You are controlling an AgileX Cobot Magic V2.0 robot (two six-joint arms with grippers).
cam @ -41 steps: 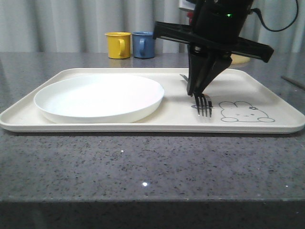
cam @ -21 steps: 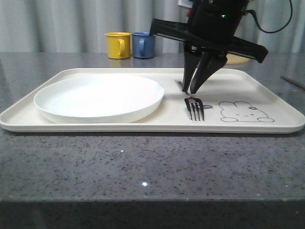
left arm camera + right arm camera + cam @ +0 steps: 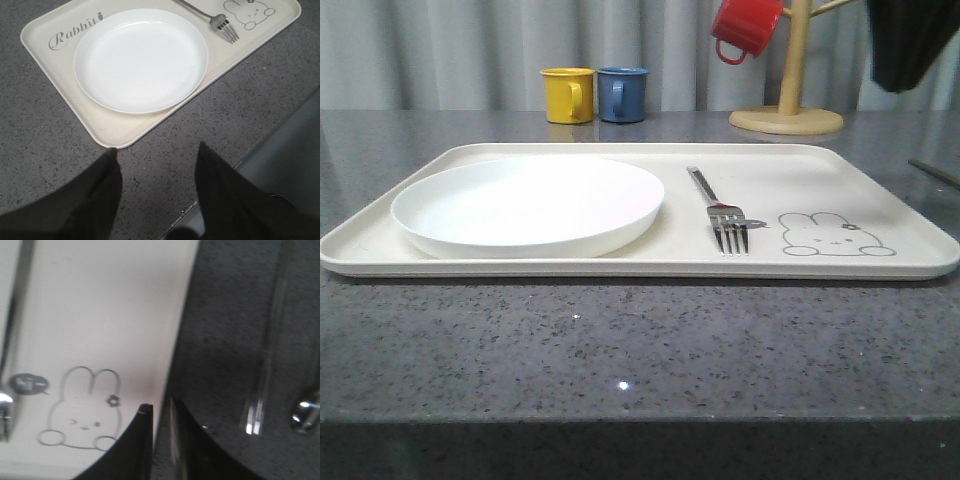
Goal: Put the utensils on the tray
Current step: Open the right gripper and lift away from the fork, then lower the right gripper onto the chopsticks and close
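While the fork [image 3: 723, 214] is seen lying flat on the tray [image 3: 880, 185], between the white plate [image 3: 528, 203] and the rabbit drawing [image 3: 835, 235], the chopsticks [image 3: 270, 347] and spoon [image 3: 306, 412] are found on the table [image 3: 235, 340] beside the tray. The right end effector [image 3: 161, 432] is nearly closed, holding nothing, above the tray's edge. The left end effector [image 3: 156, 182] is spread open and empty.
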